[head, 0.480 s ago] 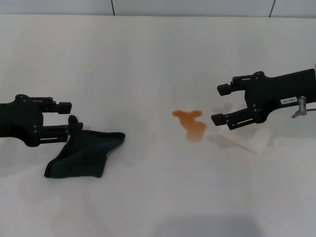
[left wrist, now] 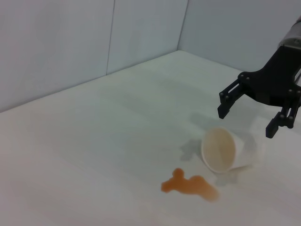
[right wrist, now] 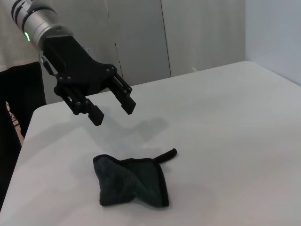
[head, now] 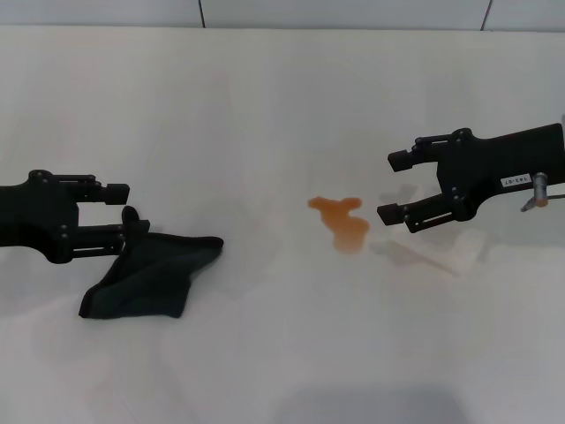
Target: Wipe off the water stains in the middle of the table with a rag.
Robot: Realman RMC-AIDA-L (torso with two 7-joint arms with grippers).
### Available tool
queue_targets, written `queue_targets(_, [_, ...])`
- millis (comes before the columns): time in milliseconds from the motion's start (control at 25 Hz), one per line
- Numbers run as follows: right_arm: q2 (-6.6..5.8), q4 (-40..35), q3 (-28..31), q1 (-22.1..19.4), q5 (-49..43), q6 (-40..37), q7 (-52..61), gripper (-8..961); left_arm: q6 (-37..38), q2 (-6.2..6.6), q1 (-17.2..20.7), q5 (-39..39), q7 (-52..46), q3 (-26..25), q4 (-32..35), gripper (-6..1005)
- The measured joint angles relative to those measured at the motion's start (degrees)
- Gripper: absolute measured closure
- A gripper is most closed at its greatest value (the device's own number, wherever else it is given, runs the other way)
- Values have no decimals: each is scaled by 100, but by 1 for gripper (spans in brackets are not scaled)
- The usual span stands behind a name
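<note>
- A broad white bench fills the scene, seen from above by the head camera.
- The water stains form a small orange-brown blotch of irregular shape near the middle of the bench, a little right of centre.
- The rag is a dark, crumpled cloth lying flat on the bench at the left, well apart from the blotch. A thin loop tab sticks out from one edge.
- The left tool reaches in from the left edge and sits just above the rag's far left corner. Its two fingers are spread wide and grip nothing; the right wrist view shows it raised off the bench with clear air beneath it.
- The right tool reaches in from the right edge, just right of the blotch. Its fingers are also spread wide and empty.
- A translucent whitish plastic cup lies tipped on its side on the bench, under and near the right tool, its open mouth facing the blotch. It lies just beside the blotch, on its right.
</note>
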Motion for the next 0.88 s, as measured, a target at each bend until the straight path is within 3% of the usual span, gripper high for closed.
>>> queue_targets(520, [7, 10, 8, -7, 0, 7, -58, 97, 8, -13, -247, 508, -451, 8, 128, 356])
queue_targets(760, [7, 9, 4, -1, 0, 57, -85, 97, 578, 77, -1017, 1897, -1138, 17, 346, 355])
queue_targets(880, [20, 25, 2, 13, -1, 84, -120, 97, 720, 46, -1397, 2589, -1217, 18, 297, 354])
